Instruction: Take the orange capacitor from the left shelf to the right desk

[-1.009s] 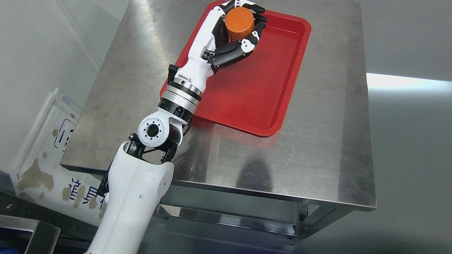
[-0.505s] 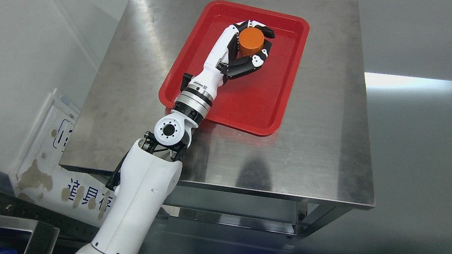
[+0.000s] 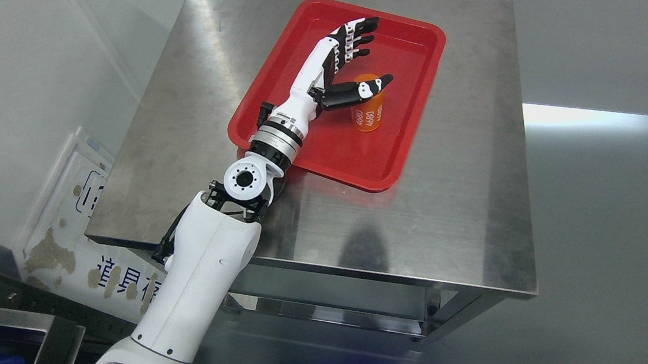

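The orange capacitor (image 3: pixel 368 112) stands upright on the floor of the red tray (image 3: pixel 413 120), right of the tray's middle and nearer its right rim than its left. White print runs down its side; it looks like "4680" written twice, though the digits are small and I may be misreading them. The left hand (image 3: pixel 348 63) is above and just beside it, fingers (image 3: pixel 359 39) stretched out straight toward the tray's far rim and the thumb (image 3: pixel 371 85) pointing across the capacitor's top. The hand grips nothing. Whether the thumb tip brushes the top of the capacitor cannot be told from this angle.

The tray lies tilted on the steel tabletop (image 3: pixel 470 215), its far-left corner close to the tabletop's far edge. The left arm crosses the tray's near-left corner, with the wrist over the rim there. Bare red floor lies open in front of the capacitor, toward the near rim, and also between the hand and the right rim. A wide strip of bare steel runs along the tabletop's right side and its near edge, well apart from the tray.

Below the tabletop's left edge a worn white sign (image 3: pixel 92 240) leans on the floor against the wall, its blue characters partly hidden but beginning "道具". A metal frame (image 3: pixel 49 351) shows at the lower left corner
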